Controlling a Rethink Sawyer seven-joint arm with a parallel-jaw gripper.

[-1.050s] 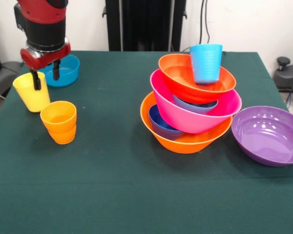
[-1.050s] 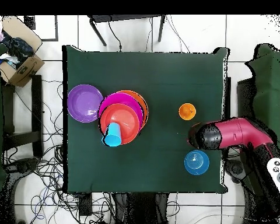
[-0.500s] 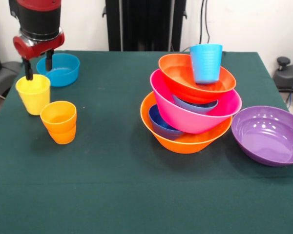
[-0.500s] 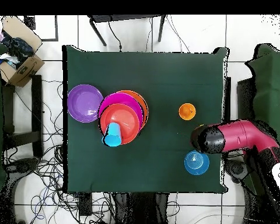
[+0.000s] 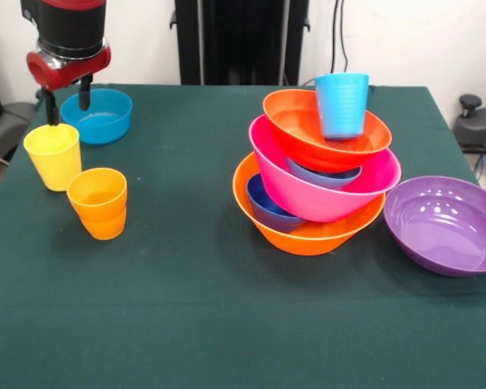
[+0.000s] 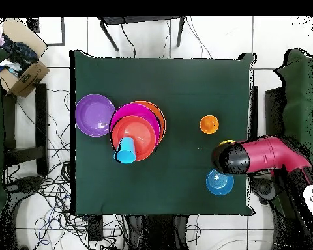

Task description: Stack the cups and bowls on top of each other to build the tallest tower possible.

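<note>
- One gripper (image 5: 65, 104) — fingers spread, holding nothing — hung above the yellow cup (image 5: 53, 156).
- Light blue cup (image 5: 341, 104) topped the tower (image 5: 316, 174).

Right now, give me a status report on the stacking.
Gripper open, above yellow cup, holding nothing. Tower leaning, light blue cup on top. Orange cup, purple bowl, teal bowl unstacked. Nothing in the way.

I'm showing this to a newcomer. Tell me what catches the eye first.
The tower right of centre: orange, pink and red-orange bowls nested at a lean, with a blue cup on top. At far left the open gripper hangs just above a yellow cup, an orange cup beside it.
</note>
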